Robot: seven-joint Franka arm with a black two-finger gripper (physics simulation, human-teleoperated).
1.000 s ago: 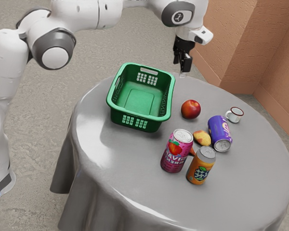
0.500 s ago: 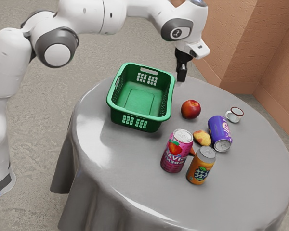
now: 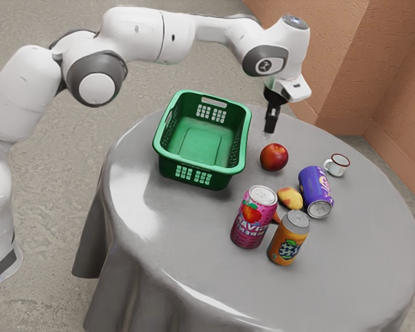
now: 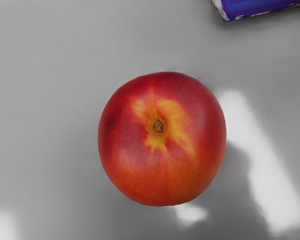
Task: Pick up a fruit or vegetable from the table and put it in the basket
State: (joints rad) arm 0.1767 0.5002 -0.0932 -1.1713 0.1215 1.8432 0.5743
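In the exterior view my gripper [image 3: 270, 130] hangs just above the red nectarine [image 3: 274, 157], with a small gap between them; whether its fingers stand apart cannot be made out. The nectarine [image 4: 162, 139] lies under my hand in the wrist view, stem side up. A yellow-red fruit [image 3: 290, 198] rests on the table among the cans. The green basket [image 3: 198, 178] stands beside the nectarine, toward the exterior view's left.
On the grey table [image 3: 187, 242] are a purple can [image 3: 315, 190] on its side, an upright pink can [image 3: 254, 218], an upright orange can [image 3: 288, 239] and a white mug [image 3: 337, 164]. The purple can [image 4: 257, 7] borders the wrist view.
My hand has come lower and slightly toward the exterior view's right, closer to the nectarine. The basket, fruits and cans have kept their places.
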